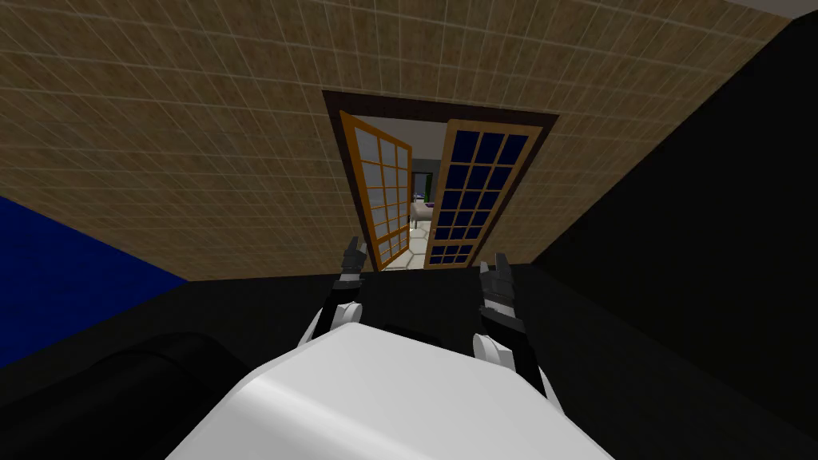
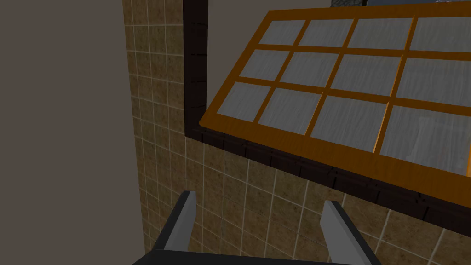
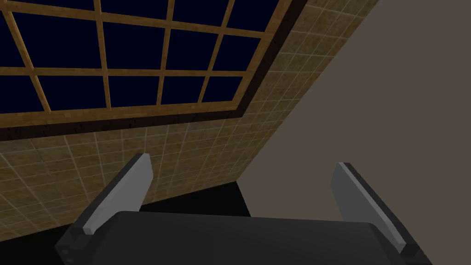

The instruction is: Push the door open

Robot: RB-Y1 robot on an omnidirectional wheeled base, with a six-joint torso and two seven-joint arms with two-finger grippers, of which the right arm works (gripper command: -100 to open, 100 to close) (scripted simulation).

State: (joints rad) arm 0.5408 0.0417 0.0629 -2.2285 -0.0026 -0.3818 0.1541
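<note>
Left gripper (image 2: 259, 198) hung released, its two blades spread with nothing between them, aimed at the tan tiled wall (image 2: 239, 202) just below the dark brown door frame (image 2: 195, 69). In the head view it sat at about 11 o'clock from my chest, close to the foot of the left door leaf (image 1: 386, 196) but apart from it. The right gripper (image 3: 244, 161) was likewise slack and empty, at about 1 o'clock, facing the wall under the right door leaf (image 3: 138, 55).

The door, a double one, stood at 12 o'clock ahead of me. Its left leaf, orange-framed with grey panes, was ajar at an angle to the frame. The right leaf, with dark blue panes, looked shut or nearly so. Through the gap between them showed a pale floor (image 1: 415, 243) and some furniture too small to name. A black area lay at 3 o'clock and a blue area at 9 o'clock.

My judgement was that the task was in its approach step: neither gripper touched a leaf, and the opening looked too narrow to pass. The next move called for bringing the left gripper up towards 12 o'clock onto the left leaf's orange rail, not the panes, then pressing forward steadily so the leaf swung wider.

No brand, label or writing could be read anywhere.
</note>
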